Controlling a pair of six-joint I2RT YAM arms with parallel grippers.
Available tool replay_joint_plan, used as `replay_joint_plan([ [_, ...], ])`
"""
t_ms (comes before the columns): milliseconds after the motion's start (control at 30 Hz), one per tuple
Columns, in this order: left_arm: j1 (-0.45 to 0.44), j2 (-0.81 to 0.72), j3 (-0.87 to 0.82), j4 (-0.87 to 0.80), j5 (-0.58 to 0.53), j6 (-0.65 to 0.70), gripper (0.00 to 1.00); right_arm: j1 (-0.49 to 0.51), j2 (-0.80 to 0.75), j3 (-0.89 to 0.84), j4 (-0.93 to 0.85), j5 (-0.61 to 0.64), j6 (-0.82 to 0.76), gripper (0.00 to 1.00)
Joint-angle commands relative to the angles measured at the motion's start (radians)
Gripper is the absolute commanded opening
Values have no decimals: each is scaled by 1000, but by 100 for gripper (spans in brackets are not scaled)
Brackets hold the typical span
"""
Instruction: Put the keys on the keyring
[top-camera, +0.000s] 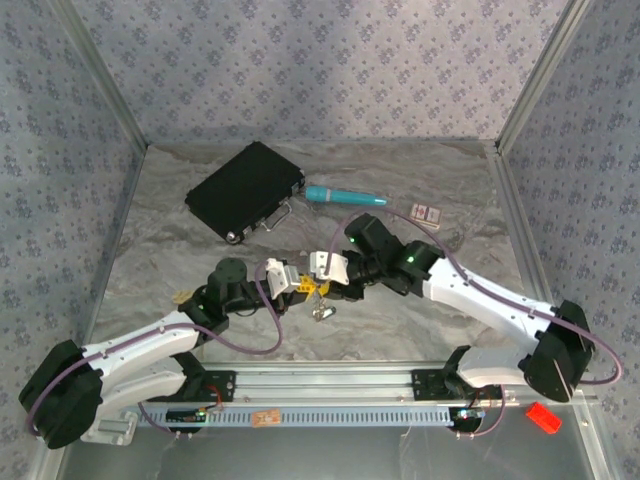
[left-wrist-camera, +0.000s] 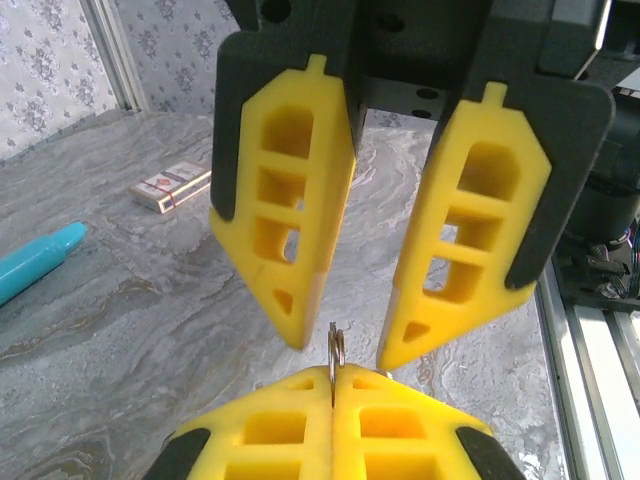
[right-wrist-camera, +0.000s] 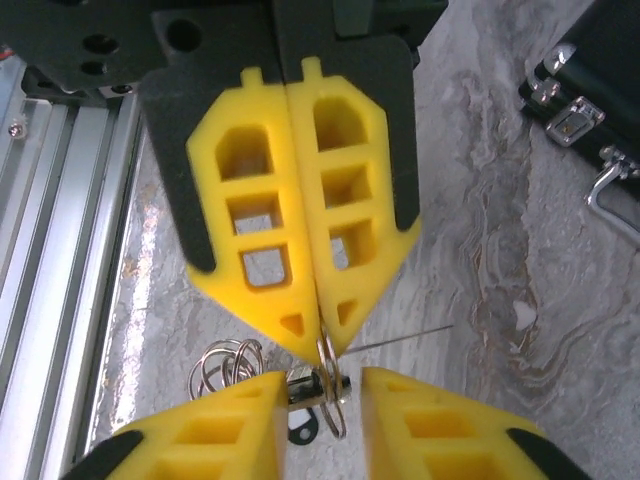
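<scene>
**Q:** What are you holding?

**Me:** My left jaws are pressed together on the keyring (left-wrist-camera: 335, 352), pinching its thin loop edge-on between the fingertips (left-wrist-camera: 300, 392). My right jaws stand partly apart. One finger (right-wrist-camera: 255, 400) sits on each side of that same ring, and I can't see them gripping anything.

**Q:** Where are the keys?

**Me:** The ring is between my two arms, well above the desk (top-camera: 420, 330). Just under it is a tangle of silvery wire loops (right-wrist-camera: 225, 365) and a dark flat piece (right-wrist-camera: 298, 430), which I take for a key head. I cannot pick out the green or brassy keys, or tell whether the cluster touches the desk.

**Q:** What could go wrong from here?

**Me:** My hold is a narrow pinch on round, polished wire. If my right jaws close off-centre, I judge they would twist the ring, and it could swivel or slide out of the pads. The dangling cluster might also swing and snag on a fingertip.

**Q:** And the materials?

**Me:** My fingers are matt yellow with cut-out windows. They taper to blunt points and have black backing. The ring is bright, hard and slippery-looking. The desk is a smooth grey marbled sheet. Farther off lie a black case (top-camera: 245, 188) with metal latches, a teal pen (top-camera: 345, 196) and a small flat box (top-camera: 428, 213).
</scene>
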Motion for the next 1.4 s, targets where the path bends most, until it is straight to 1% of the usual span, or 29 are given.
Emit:
replay_joint_plan([
  [0, -4, -15, -21, 150, 19, -46, 0, -39, -49, -63, 124, -116, 110, 29],
  [133, -6, 8, -37, 244, 36, -96, 0, -43, -49, -102, 185, -139, 155, 28],
  [367, -4, 18, -41, 253, 43, -100, 0, -56, -62, -115, 188, -137, 157, 20],
  [400, -4, 16, -41, 252, 43, -101, 0, -58, -64, -115, 178, -133, 151, 20],
  [533, -5, 16, -41, 241, 40, -94, 0, -71, -82, -115, 130, -120, 132, 25],
  [667, -4, 15, -41, 233, 44, -88, 0, -84, -106, -118, 96, -114, 123, 26],
  [867, -4, 17, -37, 233, 47, -84, 0, -86, -103, -111, 90, -131, 124, 17],
  [1067, -6, 12, -39, 230, 48, -85, 0, -85, -86, -109, 97, -139, 123, 15],
  [1200, -4, 11, -38, 231, 50, -86, 0, -84, -76, -105, 102, -146, 123, 12],
  [1267, -5, 12, -39, 231, 52, -86, 0, -84, -71, -103, 99, -142, 123, 13],
  [1300, -5, 12, -39, 231, 53, -85, 0, -84, -72, -104, 100, -136, 119, 15],
  [1367, -5, 10, -38, 228, 54, -85, 0, -85, -80, -107, 105, -115, 118, 23],
])
